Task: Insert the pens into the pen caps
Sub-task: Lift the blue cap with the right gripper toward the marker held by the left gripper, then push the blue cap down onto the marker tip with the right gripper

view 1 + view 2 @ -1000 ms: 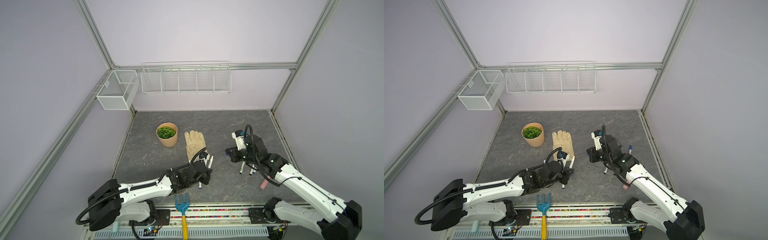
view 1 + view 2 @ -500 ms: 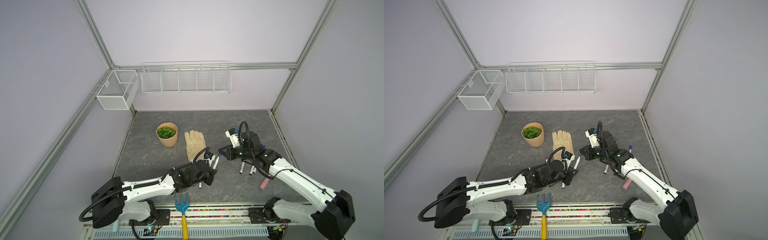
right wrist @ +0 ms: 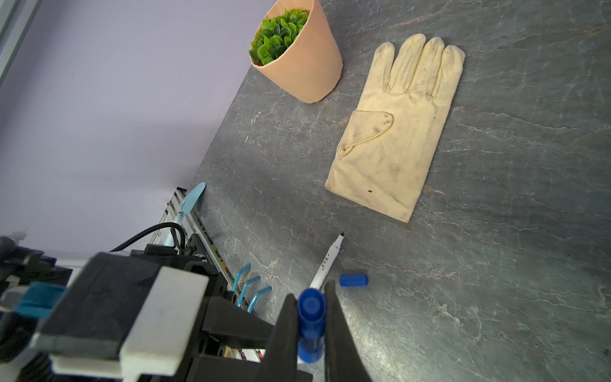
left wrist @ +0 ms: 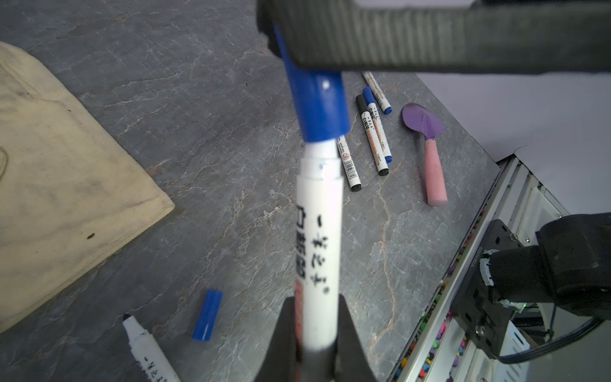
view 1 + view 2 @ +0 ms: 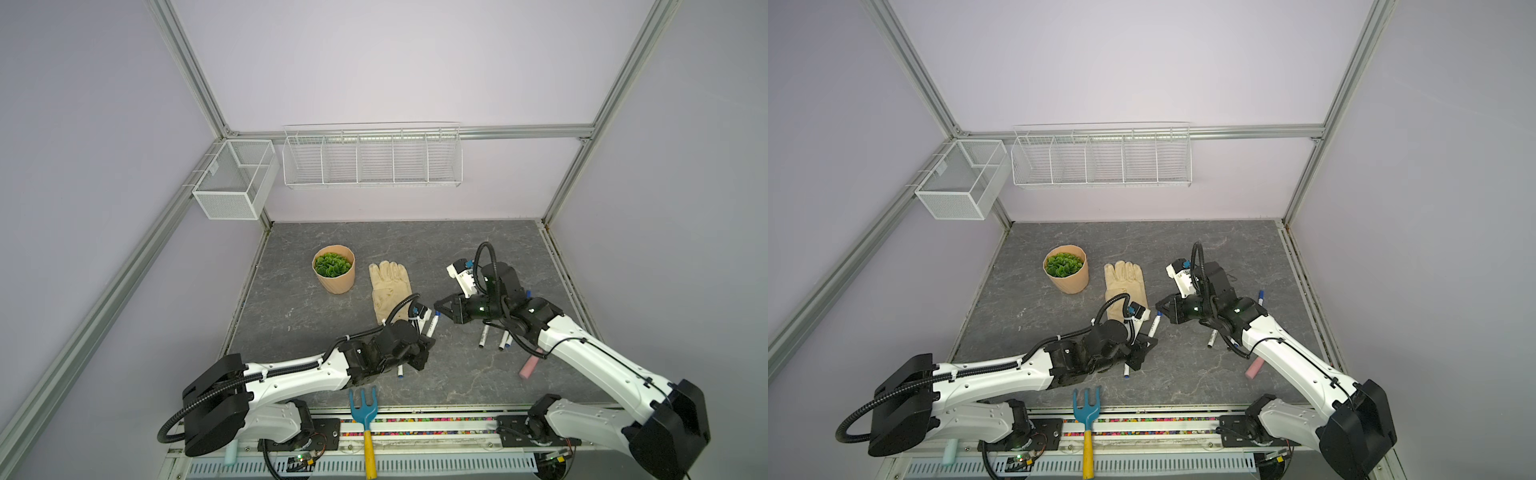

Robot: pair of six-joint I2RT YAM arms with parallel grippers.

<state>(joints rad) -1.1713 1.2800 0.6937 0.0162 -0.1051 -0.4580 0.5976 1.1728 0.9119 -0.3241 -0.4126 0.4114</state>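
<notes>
My left gripper (image 4: 317,307) is shut on the lower barrel of a white pen (image 4: 319,231), which points toward the right gripper. My right gripper (image 3: 310,297) is shut on a blue pen cap (image 3: 310,317). That cap (image 4: 317,106) sits over the pen's tip, with a short white neck showing below it. In both top views the grippers meet mid-table, left gripper (image 5: 420,352) and right gripper (image 5: 440,307), with the pen (image 5: 432,326) between them. A loose blue cap (image 4: 207,314) and an uncapped pen (image 4: 145,347) lie on the table beneath. Several capped pens (image 4: 373,132) lie further off.
A cream glove (image 5: 390,291) and a potted plant (image 5: 334,274) lie behind the left gripper. The purple trowel with a pink handle (image 4: 429,155) rests beside the capped pens. A blue hand fork (image 5: 364,409) lies on the front rail. Wire baskets (image 5: 372,156) hang on the back wall.
The right gripper has swung left with the blue cap to meet the left gripper. The left gripper has shifted slightly right with its pen, and the cap now sits over the pen's tip.
</notes>
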